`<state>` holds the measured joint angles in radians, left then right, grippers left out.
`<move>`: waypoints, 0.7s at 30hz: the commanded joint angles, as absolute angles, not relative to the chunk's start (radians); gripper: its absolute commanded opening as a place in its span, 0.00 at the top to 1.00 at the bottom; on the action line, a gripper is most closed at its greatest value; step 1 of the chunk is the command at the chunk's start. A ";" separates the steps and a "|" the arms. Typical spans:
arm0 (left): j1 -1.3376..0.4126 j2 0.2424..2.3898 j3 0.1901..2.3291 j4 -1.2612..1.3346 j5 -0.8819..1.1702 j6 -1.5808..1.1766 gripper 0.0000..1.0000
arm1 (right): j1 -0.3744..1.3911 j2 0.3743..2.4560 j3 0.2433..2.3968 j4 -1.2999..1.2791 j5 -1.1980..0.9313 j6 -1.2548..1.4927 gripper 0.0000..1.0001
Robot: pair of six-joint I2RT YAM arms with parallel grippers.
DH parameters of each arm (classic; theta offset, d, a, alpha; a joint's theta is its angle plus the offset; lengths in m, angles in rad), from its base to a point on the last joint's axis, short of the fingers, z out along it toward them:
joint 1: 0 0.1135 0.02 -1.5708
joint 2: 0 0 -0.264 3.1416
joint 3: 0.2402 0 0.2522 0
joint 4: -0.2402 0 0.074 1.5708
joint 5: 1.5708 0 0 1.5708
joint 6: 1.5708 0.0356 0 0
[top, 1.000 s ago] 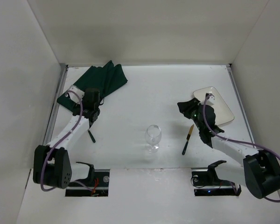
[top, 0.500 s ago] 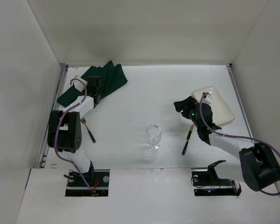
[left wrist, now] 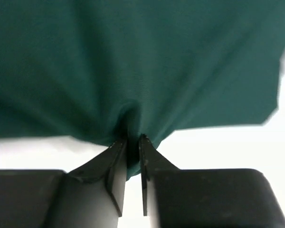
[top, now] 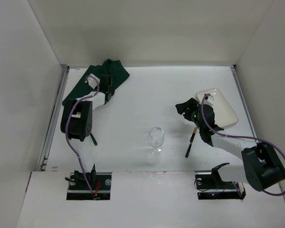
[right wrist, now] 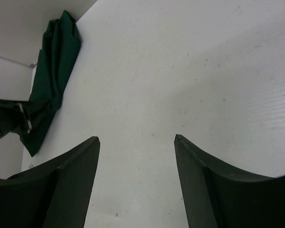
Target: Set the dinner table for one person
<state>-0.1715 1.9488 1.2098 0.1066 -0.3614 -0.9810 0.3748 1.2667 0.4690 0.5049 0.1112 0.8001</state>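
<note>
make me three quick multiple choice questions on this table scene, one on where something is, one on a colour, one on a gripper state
1. Where does the wine glass stand on the dinner table?
A) upright near the middle
B) in the far right corner
C) tipped over at the left rail

2. What colour is the cloth?
A) red
B) dark green
C) yellow

3. How is the left gripper?
A) wide open over bare table
B) shut on a fold of the cloth
C) shut on the wine glass

Answers:
1 A, the top view shows the glass standing on its foot, mid-table between the two arms.
2 B, the fabric is dark green in all three views.
3 B, the left wrist view shows gathered fabric pinched between the nearly closed jaws.
</note>
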 commanded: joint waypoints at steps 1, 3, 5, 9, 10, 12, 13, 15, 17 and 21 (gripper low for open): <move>-0.237 1.999 1.348 0.219 -0.246 -0.884 0.91 | 0.384 1.258 0.508 0.557 0.107 0.779 0.30; -0.263 2.040 1.405 0.227 -0.191 -0.862 0.93 | 0.384 1.258 0.506 0.557 0.106 0.779 0.30; -0.292 2.074 1.448 0.241 -0.152 -0.847 0.94 | 0.384 1.259 0.506 0.555 0.103 0.779 0.30; -0.363 2.088 1.468 0.261 -0.089 -0.815 0.95 | 0.384 1.265 0.506 0.558 0.103 0.778 0.29; -0.386 2.076 1.457 0.271 -0.075 -0.798 0.95 | 0.384 1.270 0.509 0.557 0.103 0.778 0.29; -0.436 2.034 1.410 0.304 -0.054 -0.778 0.95 | 0.384 1.272 0.511 0.555 0.103 0.776 0.29; -0.465 2.008 1.378 0.328 -0.037 -0.772 0.95 | 0.384 1.272 0.511 0.555 0.104 0.776 0.29; -0.525 1.956 1.316 0.383 0.004 -0.764 0.95 | 0.384 1.272 0.512 0.555 0.106 0.776 0.29; -0.585 1.915 1.258 0.443 0.035 -0.755 0.95 | 0.384 1.269 0.512 0.552 0.107 0.775 0.29; -0.660 1.890 1.200 0.505 0.145 -0.736 0.93 | 0.384 1.261 0.508 0.549 0.115 0.775 0.25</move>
